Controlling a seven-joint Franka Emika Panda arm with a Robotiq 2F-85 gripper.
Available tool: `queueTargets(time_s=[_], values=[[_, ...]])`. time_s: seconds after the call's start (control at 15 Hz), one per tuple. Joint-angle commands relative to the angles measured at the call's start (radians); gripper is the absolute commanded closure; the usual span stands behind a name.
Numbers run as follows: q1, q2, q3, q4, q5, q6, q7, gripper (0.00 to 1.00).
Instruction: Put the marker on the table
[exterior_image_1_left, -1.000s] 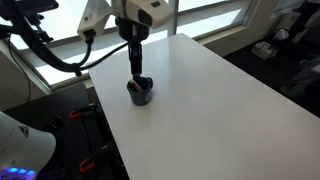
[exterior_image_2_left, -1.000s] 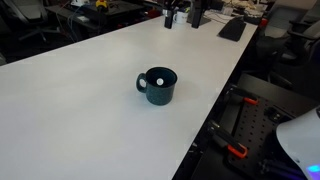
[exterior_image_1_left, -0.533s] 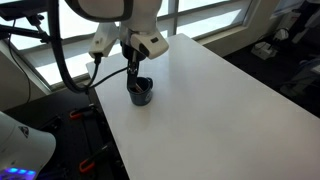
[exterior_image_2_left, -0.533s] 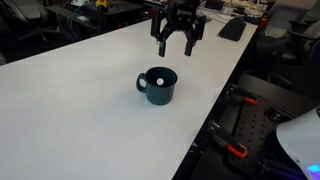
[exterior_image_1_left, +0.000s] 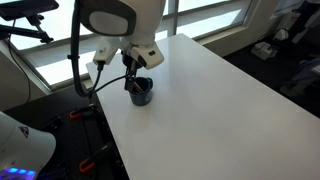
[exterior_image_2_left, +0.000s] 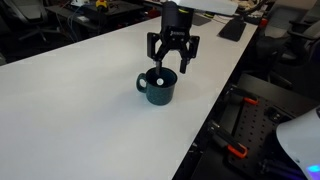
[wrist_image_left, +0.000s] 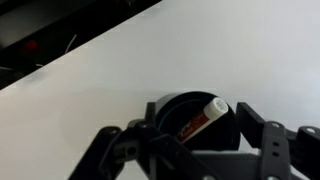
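The marker (wrist_image_left: 202, 118) stands tilted inside a small dark teal cup (exterior_image_2_left: 158, 90), its white end up; in an exterior view only that white tip (exterior_image_2_left: 157, 74) shows. The cup (exterior_image_1_left: 141, 94) stands on the white table (exterior_image_2_left: 80, 110) near its edge. My gripper (exterior_image_2_left: 172, 66) is open and hangs just above the cup, fingers on either side of the rim. In the wrist view the open fingers (wrist_image_left: 195, 140) frame the cup (wrist_image_left: 170, 108) and touch nothing. In an exterior view the arm hides most of the gripper (exterior_image_1_left: 133, 80).
The table edge (exterior_image_2_left: 215, 110) runs close to the cup, with the robot base and red-handled tools (exterior_image_2_left: 235, 152) below it. A keyboard (exterior_image_2_left: 233, 29) lies at the far end. Windows and cables (exterior_image_1_left: 60, 55) lie behind the arm.
The gripper has come down from high above the table to just over the cup, staying open. The cup and marker have not moved.
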Motion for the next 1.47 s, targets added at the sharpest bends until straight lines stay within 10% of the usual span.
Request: queueTargets(time_s=[0.0,1.4], values=[[0.006,0.017,0.008,0.007,0.031,0.053,-0.014,0.17],[0.017,0.096,0.04,0.018,0.098,0.216,0.011,0.25]])
